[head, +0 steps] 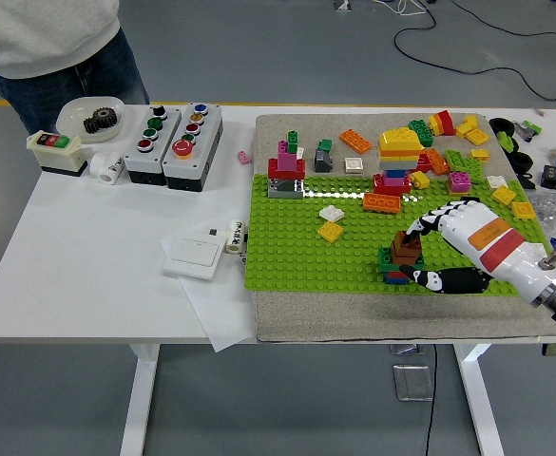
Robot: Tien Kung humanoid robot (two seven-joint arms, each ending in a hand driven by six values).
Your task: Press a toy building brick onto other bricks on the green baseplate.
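The green baseplate (pixel 287 249) lies on a grey mat at the right half of the table. Near its front edge stands a small stack of green, blue and red bricks (pixel 393 273) with a brown brick (pixel 380 249) on top. My right hand (pixel 412 255) reaches in from the right and is shut on the brown brick. Its white fingers (pixel 420 226) curl over the far side, and the black thumb (pixel 436 279) lies along the near side of the stack. The left arm is out of view.
On the baseplate stand a pink-and-red tower (pixel 286 167), a yellow-topped tower (pixel 397 156), an orange brick (pixel 381 202) and small yellow and white bricks (pixel 331 224). Loose bricks (pixel 453 142) lie behind. Button boxes (pixel 172 134) sit far left, where a person (pixel 49 43) stands.
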